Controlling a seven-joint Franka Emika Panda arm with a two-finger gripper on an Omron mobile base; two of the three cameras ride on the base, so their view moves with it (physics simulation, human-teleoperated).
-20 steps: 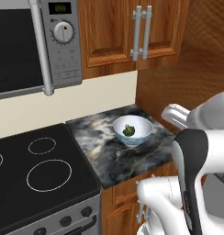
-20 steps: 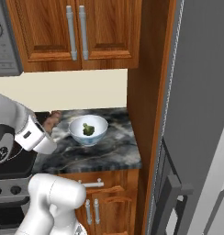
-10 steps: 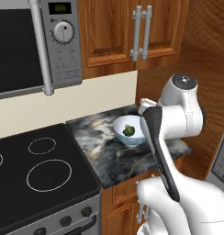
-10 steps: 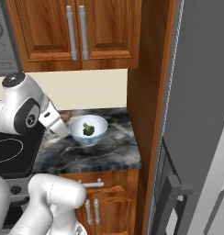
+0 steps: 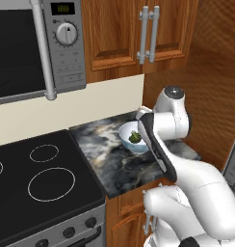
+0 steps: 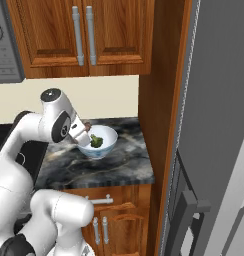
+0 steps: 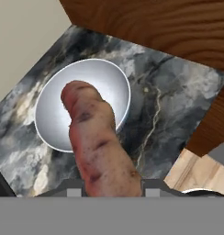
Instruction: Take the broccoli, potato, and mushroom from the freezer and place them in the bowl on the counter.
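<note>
My gripper [image 7: 111,186] is shut on the potato [image 7: 98,137], a reddish-brown oval lump that juts out over the white bowl [image 7: 54,98]. In the right base view the gripper [image 6: 83,134] hangs at the bowl's [image 6: 105,146] left rim, a little above it. The broccoli [image 6: 96,141] lies inside the bowl and shows again in the left base view as a green floret [image 5: 135,137]; the potato covers it in the hand view. The bowl stands on the marbled counter [image 6: 114,167]. The freezer [image 6: 214,125] rises at the right. The mushroom is out of view.
A black stovetop [image 5: 37,178] adjoins the counter on the left, under a microwave [image 5: 37,48]. Wooden upper cabinets [image 6: 84,35] hang over the counter. A tall wooden side panel [image 6: 161,100] bounds the counter on the right, and a beige wall is behind it.
The arm has swung in from the front and brought the hand with the potato over the bowl. The bowl and broccoli have stayed put.
</note>
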